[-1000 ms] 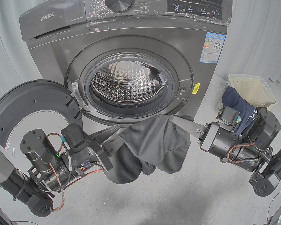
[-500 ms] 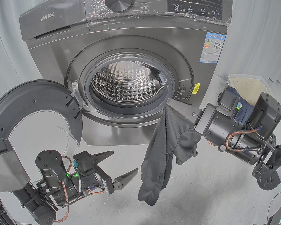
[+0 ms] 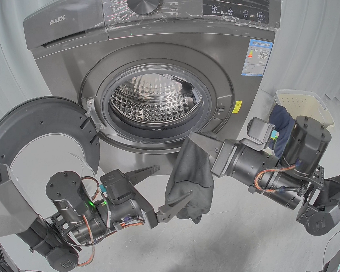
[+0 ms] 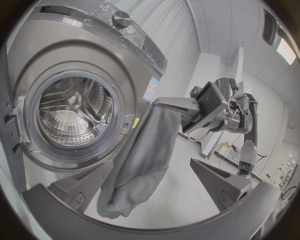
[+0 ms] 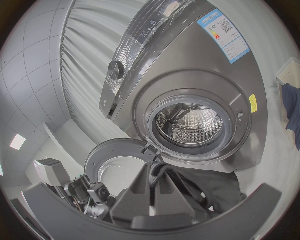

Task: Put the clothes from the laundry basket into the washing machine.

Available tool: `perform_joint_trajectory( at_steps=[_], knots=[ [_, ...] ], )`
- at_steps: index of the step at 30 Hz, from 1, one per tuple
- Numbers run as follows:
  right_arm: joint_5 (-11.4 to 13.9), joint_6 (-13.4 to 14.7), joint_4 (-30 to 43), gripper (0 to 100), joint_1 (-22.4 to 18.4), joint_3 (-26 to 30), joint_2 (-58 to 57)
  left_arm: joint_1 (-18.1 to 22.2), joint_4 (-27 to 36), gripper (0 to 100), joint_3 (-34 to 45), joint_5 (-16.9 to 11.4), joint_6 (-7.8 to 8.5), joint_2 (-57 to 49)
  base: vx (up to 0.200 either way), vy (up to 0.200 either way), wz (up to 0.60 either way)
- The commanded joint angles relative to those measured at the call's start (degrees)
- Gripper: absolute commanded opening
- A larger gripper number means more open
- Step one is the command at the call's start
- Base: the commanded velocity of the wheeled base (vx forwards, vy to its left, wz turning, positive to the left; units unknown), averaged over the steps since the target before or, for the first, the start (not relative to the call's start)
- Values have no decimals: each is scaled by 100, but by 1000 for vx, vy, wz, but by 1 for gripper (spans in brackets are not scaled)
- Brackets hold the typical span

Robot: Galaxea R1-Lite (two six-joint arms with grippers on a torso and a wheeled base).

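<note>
Two arms are out in front of the washing machine (image 3: pixel 64 71), whose big grey cabinet stands at twelve o'clock in the head view. Its round door (image 3: pixel 40 120) is swung wide open out to nine o'clock, and the steel drum (image 3: pixel 153 94) shines just above centre.

The right gripper (image 3: pixel 195 138) comes in from four o'clock with its fingers pinched tight on the top edge of a dark grey garment (image 3: pixel 189 171). The cloth hangs straight down from there, dead centre, below the door opening, outside the drum and clear of the floor.

The left gripper (image 3: pixel 174 181) reaches up from seven o'clock, spread wide and gripping nothing, its fingers pointing at the cloth's lower end. Whether the nearer finger (image 3: pixel 174 206) actually touches the fabric, can't tell.

Over at three o'clock the pale laundry basket (image 3: pixel 306 107) sits on the floor just beside the machine, with a navy garment (image 3: pixel 282 119) draped over its near rim.

The floor (image 3: pixel 236 236) is smooth, pale grey and slightly glossy. Pleated white curtains (image 3: pixel 315 44) hang behind the machine on both sides. Clear plastic film (image 3: pixel 184 8) wraps the control panel around the dial (image 3: pixel 144 2). A blue label (image 3: pixel 257 57) and a small yellow sticker (image 3: pixel 236 106) mark the front between one and two o'clock. The left wrist view shows a tiled white ceiling (image 4: pixel 237 22) with a lit panel (image 4: pixel 286 51).
</note>
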Motion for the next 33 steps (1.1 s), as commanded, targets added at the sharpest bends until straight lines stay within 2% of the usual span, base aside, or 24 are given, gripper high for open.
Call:
perform_joint_trajectory(
  at_steps=[1, 5, 9, 12, 17, 18, 22, 28, 29, 31, 33],
  knots=[
    [-57, -70, 22, 0, 96, -245, 331, -231, 32, 100, -219, 14, -10, 71, 0, 0, 0],
    [-250, -70, 31, 0, 167, -429, 445, -240, 32, 100, -351, 67, -10, 247, 0, 0, 0],
    [-303, -70, 22, 0, 184, -535, 569, -231, 76, 100, -615, 111, -10, 273, 0, 0, 0],
    [-443, -79, 14, 0, 193, -631, 639, -187, 287, 100, -905, 278, 51, 387, 0, 0, 0],
    [-470, -70, 14, 0, 255, -631, 639, -152, 401, 100, -1257, 497, 60, 546, 0, 0, 0],
    [-470, -70, 14, 0, 290, -623, 639, -126, 427, 100, -1476, 673, 69, 616, 0, 0, 0],
    [-470, -70, -13, 0, 298, -596, 639, -91, 568, 100, -1819, 954, 95, 686, 0, 0, 0],
    [-479, -70, -39, 0, 290, -588, 639, -91, 665, 100, -1916, 1104, 209, 669, 0, 0, 0],
    [-479, -70, -39, 0, 290, -588, 639, -91, 673, 0, -1916, 1113, 218, 669, 0, 0, 0],
    [-479, -70, -48, 0, 298, -588, 639, -82, 682, 0, -1881, 1113, 350, 669, 0, 0, 0],
    [-479, -70, -48, 0, 298, -588, 648, -91, 700, 0, -1863, 1113, 376, 642, 0, 0, 0]
  ],
)
